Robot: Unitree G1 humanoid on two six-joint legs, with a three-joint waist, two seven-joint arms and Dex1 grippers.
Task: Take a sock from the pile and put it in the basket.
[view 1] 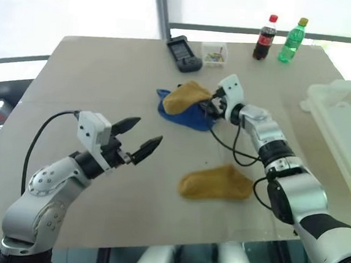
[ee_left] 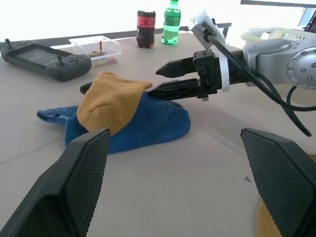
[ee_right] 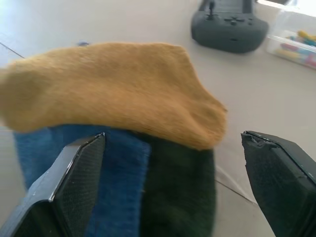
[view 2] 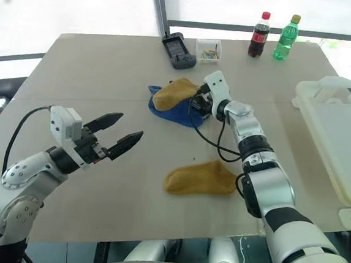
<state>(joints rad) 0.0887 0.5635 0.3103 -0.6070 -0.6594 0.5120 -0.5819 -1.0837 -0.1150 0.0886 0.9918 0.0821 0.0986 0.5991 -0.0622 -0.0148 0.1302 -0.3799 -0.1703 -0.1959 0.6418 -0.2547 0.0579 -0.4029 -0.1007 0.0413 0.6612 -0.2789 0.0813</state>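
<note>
At the small heap of loose socks [view 1: 187, 108], we keep the right gripper [view 1: 213, 104] spread, the left gripper [view 1: 143, 135] likewise but clear of the heap, neither closing yet on the mustard-yellow fabric sock [ee_right: 113, 91] or the blue sock [ee_left: 143, 123].

Soft, matt knit cloth on the mustard sock [ee_right: 113, 94]; matt tabletop [view 1: 106, 82]; translucent, smooth plastic basket [view 2: 335, 133]; glossy plastic bottles [view 1: 265, 38].

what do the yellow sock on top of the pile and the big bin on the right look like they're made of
Yellow sock: soft knit fabric, matte, going by its fuzzy surface and how it drapes over the pile.
Bin: probably plastic, whitish and translucent, with a thick, smooth moulded rim.
</note>
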